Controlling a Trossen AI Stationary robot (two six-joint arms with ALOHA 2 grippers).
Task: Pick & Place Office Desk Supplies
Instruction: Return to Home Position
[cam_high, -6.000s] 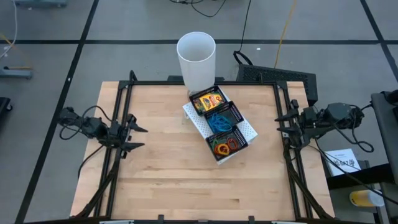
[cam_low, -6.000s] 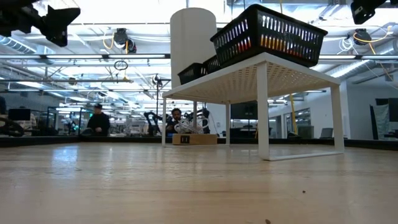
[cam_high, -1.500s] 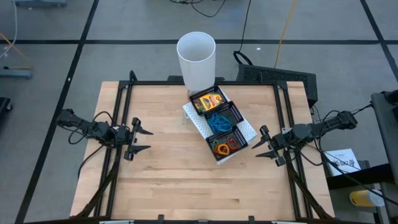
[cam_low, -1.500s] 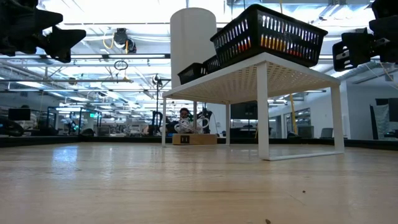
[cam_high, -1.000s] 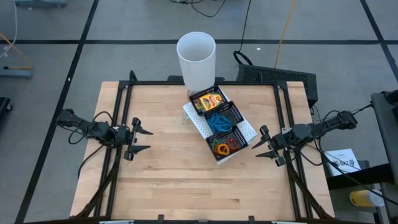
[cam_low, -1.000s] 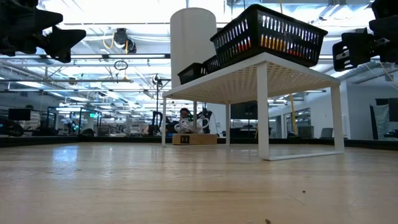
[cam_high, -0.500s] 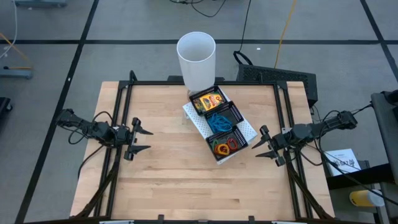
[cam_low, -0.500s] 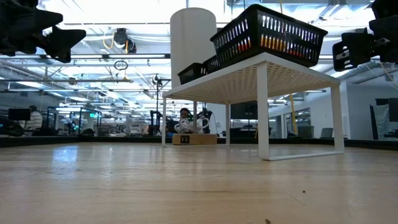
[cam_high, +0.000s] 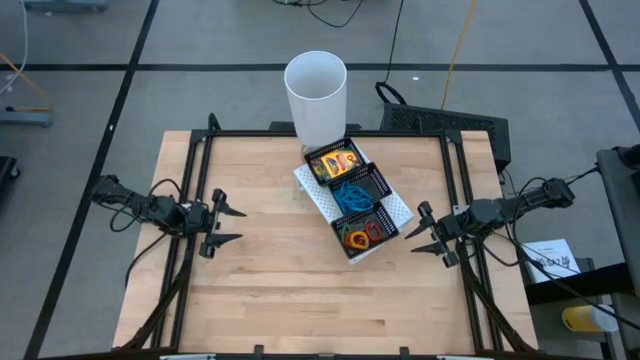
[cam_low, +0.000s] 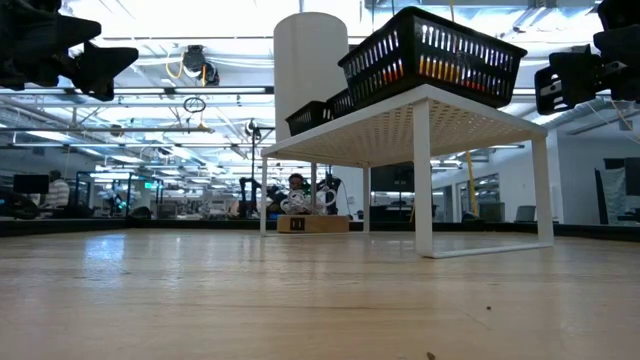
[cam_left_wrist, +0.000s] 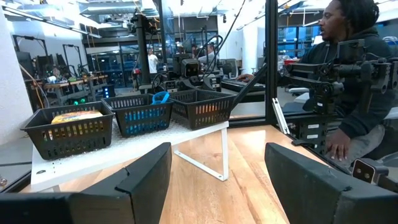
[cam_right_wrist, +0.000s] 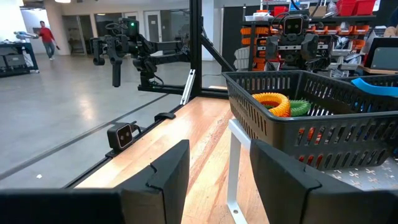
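White cup (cam_high: 316, 95) stands beside tray (cam_low: 440, 55) holding crayon boxes (cam_high: 335, 162).

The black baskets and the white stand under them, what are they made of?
Black baskets: probably plastic, matte, with moulded slotted walls. White stand: likely painted metal, its top dotted with punched holes, on thin legs.

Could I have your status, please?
Left gripper, right gripper open, empty, flanking white shelf. Yellow crayon boxes, coloured rubber bands in black mesh tray. Nothing obstructing.
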